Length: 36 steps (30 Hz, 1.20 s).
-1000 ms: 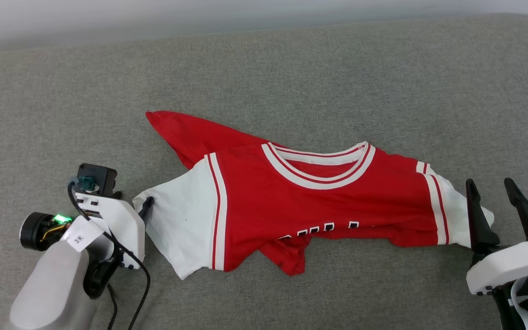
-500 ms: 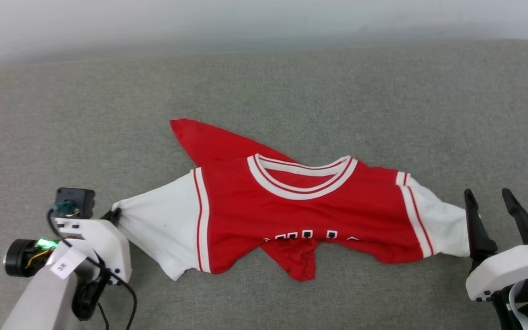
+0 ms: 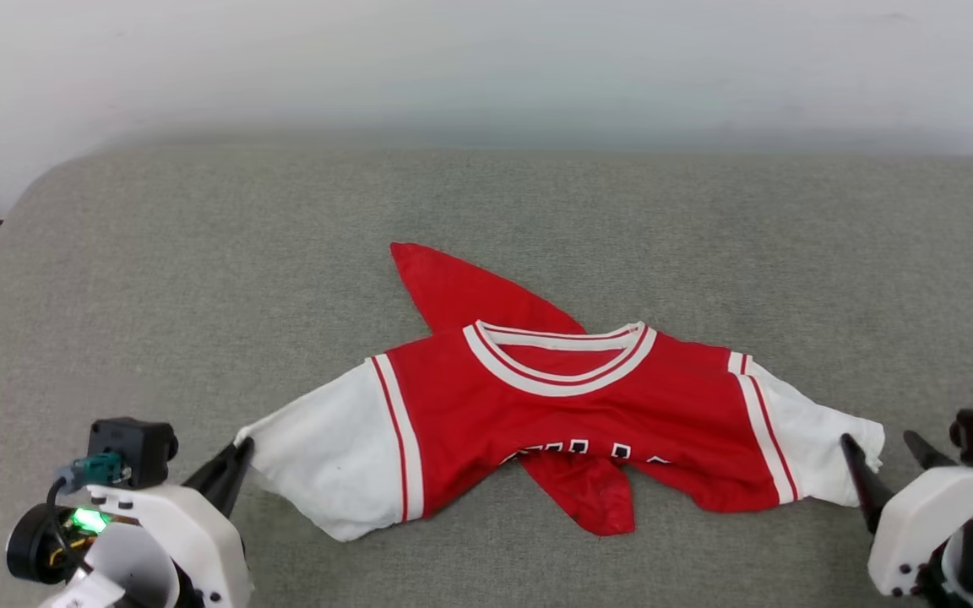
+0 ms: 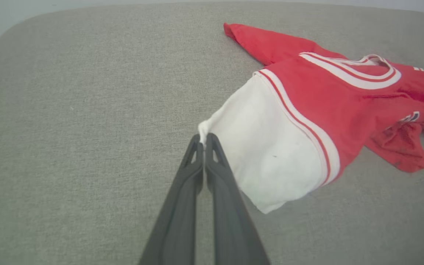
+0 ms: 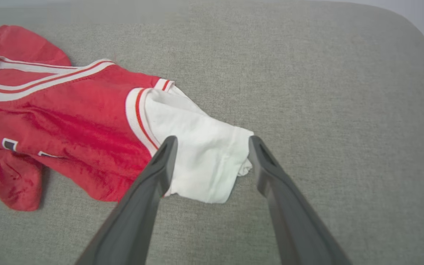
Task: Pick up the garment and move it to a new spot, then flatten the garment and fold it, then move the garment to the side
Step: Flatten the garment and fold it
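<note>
Garment point(image 3: 571, 414) long axis L-R, collar pointing away; lettering mostly folded under. Left gripper point(image 4: 205, 141) clamped on sleeve tip; right gripper point(image 5: 212, 139) jaws wide.

Indoors and bare, more test bay than home. A broad grey upholstered pad point(image 3: 537, 203) of woven cloth with rounded corners, backed by a plain pale wall point(image 3: 486, 67). Lighting flat and even, shadows soft. One garment point(image 3: 571, 405) spread on the pad. The left gripper point(image 3: 241, 447) has a white shell, an exposed cable and a lit green lamp. Lab or living space: cannot say for certain.
</note>
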Available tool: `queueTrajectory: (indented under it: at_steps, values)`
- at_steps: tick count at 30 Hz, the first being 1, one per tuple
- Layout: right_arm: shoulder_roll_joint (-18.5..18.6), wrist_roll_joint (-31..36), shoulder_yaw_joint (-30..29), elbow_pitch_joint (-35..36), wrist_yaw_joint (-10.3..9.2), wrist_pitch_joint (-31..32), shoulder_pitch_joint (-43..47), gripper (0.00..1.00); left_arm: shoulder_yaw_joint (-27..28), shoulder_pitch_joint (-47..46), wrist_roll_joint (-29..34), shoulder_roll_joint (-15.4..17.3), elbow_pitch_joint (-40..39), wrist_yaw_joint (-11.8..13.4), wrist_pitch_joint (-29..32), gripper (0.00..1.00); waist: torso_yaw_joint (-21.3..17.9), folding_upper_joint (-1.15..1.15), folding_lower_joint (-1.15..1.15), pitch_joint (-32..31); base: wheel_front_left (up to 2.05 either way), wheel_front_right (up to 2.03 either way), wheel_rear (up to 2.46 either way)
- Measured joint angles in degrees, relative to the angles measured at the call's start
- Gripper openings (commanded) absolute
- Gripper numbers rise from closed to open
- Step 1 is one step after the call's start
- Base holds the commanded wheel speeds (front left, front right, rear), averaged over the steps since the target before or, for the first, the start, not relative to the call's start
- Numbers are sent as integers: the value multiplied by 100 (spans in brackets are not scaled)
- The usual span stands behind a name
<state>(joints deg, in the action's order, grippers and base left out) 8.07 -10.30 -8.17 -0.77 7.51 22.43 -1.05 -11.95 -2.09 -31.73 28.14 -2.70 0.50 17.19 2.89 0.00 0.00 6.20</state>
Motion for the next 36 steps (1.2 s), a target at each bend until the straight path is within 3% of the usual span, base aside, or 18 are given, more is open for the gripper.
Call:
queueTrajectory:
  at_steps: [6,13,18,26,28,36]
  values:
    - [392,-144,-69,23,0,1599,-585,100,-75,439,-30,68,-1163,192,381,0,198,0,0,161,0,0,0]
    - [889,-146,249,-460,0,2965,-1408,100,-245,413,35,41,-1712,275,542,0,454,0,0,471,0,0,0]
    - [1015,-149,527,-866,0,3211,-1480,100,-341,289,81,9,-1760,267,543,0,589,0,0,640,0,0,0]
    - [1117,-166,761,-1312,-1,2916,-1442,100,-412,155,97,-36,-1637,246,524,0,684,0,0,811,0,0,0]
    - [1133,-178,815,-1411,-1,2758,-1440,0,-411,152,80,-40,-1579,245,504,0,678,0,0,812,0,0,0]
    - [1174,-121,854,-1584,4,1763,-1540,0,-225,134,135,-31,-1337,313,198,0,545,0,0,542,0,0,0]
